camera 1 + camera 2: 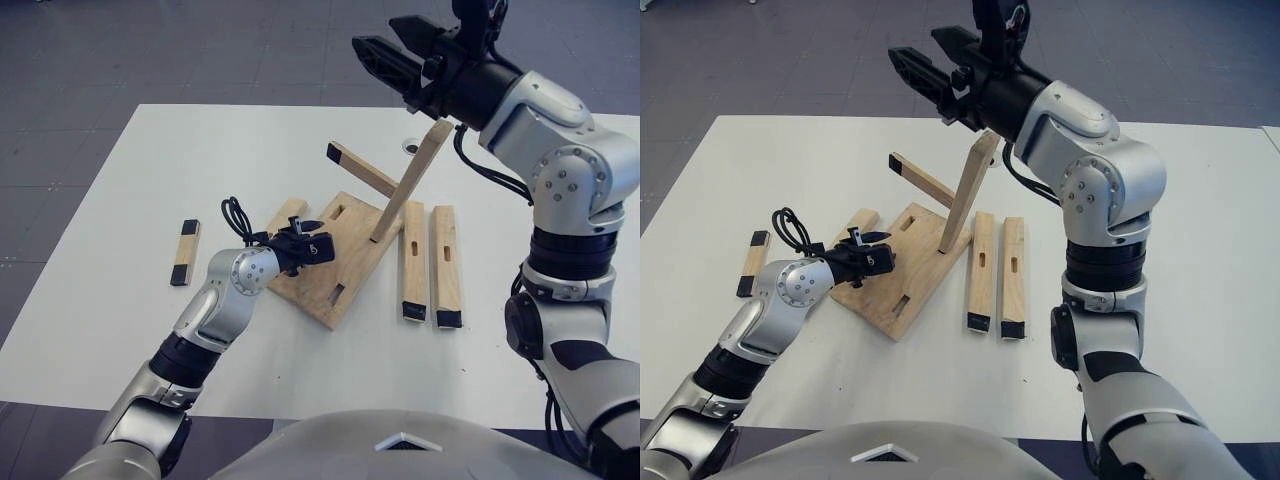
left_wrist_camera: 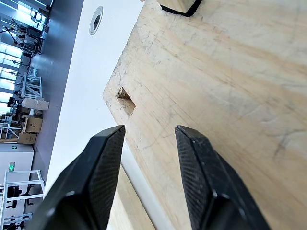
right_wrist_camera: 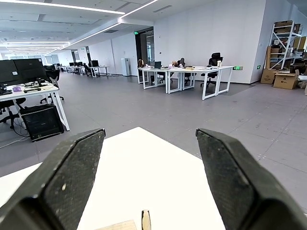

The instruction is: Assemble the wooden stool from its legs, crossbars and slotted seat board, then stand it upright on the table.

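Pale wood slotted seat board lies flat mid-table, one corner toward the robot. A light wooden leg stands in one of its slots, leaning, top end pointing far-right. A second black-tipped leg slants away to the far left. Two spare black-tipped legs lie just right of the board, long axes near-to-far, black ends nearest. Left gripper sits low over the board's left edge, fingers slightly apart, empty. Right gripper is raised above the leaning leg, fingers wide, empty.
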Controlling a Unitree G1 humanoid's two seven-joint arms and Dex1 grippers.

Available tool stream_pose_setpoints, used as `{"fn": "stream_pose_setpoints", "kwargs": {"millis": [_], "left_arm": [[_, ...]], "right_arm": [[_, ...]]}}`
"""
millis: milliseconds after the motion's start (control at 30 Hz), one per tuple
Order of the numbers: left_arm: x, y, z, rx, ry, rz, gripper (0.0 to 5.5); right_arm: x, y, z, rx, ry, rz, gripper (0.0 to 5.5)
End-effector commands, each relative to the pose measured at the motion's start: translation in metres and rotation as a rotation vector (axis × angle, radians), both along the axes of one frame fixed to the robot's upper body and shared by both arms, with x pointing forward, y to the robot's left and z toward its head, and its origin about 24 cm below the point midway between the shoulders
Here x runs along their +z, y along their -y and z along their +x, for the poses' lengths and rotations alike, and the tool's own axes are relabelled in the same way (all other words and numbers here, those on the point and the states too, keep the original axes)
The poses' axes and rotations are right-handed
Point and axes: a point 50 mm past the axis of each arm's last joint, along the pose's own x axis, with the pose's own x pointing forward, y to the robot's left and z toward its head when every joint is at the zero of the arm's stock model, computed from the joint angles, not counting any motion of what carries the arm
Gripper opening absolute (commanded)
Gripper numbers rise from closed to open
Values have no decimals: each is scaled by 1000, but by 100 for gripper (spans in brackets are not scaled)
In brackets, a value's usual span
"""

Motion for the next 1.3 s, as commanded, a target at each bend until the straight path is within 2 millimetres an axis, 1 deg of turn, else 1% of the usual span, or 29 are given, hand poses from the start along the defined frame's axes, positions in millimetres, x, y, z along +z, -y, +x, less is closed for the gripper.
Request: {"fn": "stream_pose_setpoints", "kwargs": {"millis": [33,100,167,200,233,267,300,333,367,400,433,467,500,533,600,667,767,800,867,900,933,967,1000,1033,1133,1167,1200,1233,1300], "left_arm": [[-19,-8,-10,12,-94,52,196],[-18,-9,-10,14,-93,50,196],[-19,-9,-11,15,-93,50,196],[-19,-10,-11,15,-94,50,196],[-19,-10,-12,15,-96,50,196],[-19,-10,-13,14,-98,50,196],[-19,-10,-13,14,-100,51,196],[-20,-10,-14,15,-102,50,196],[-21,-10,-15,16,-104,50,196],[-21,-9,-15,16,-106,49,196],[-21,-9,-15,17,-109,48,196],[-22,-9,-15,15,-111,48,196],[-22,-10,-16,16,-114,49,196],[-23,-10,-16,17,-115,49,196],[-24,-10,-17,19,-117,45,196],[-24,-10,-17,17,-120,44,196],[-25,-10,-16,18,-122,46,196],[-26,-10,-16,21,-126,45,196],[-30,-10,-17,39,-143,39,196],[-32,-10,-17,56,-157,38,196],[-34,-9,-17,74,-170,33,196],[-37,-7,-14,109,-186,9,196],[-39,-6,-11,141,-201,-10,196],[-42,-4,-8,189,-216,-41,196],[-57,3,0,305,-282,-92,196],[-61,7,5,351,-292,-116,196],[-61,10,11,385,-285,-134,196],[-59,11,16,406,-271,-149,196],[-47,8,22,412,-232,-177,196]], "right_arm": [[49,2,-7,8,145,141,349],[88,7,-19,14,291,232,349],[111,11,-28,10,373,286,349],[115,12,-30,9,383,294,349],[105,12,-26,4,349,268,349],[90,10,-21,-2,300,234,349],[57,8,-11,-7,192,182,349],[9,4,-2,-1,37,107,349],[-49,1,-1,6,-131,13,349],[-92,1,-7,28,-253,-63,349],[-125,5,-11,15,-352,-108,349],[-139,9,-14,7,-386,-136,349],[-137,11,-13,0,-379,-125,349],[-124,13,-7,-18,-346,-85,349],[-88,16,5,-47,-251,-1,349],[-52,20,11,-67,-156,68,349],[8,25,5,-69,5,177,349],[33,29,0,-81,75,231,349],[71,43,-9,-120,181,325,349],[82,53,-11,-160,215,339,349],[87,62,-11,-198,230,333,349],[78,75,-7,-264,201,284,349],[63,86,-4,-315,155,225,349],[42,97,-3,-358,94,152,349],[-40,126,-12,-421,-152,-95,349],[-68,131,-20,-400,-235,-214,349],[-92,131,-30,-359,-326,-289,349],[-108,129,-38,-305,-382,-348,349],[-126,118,-51,-199,-451,-377,349]]}}
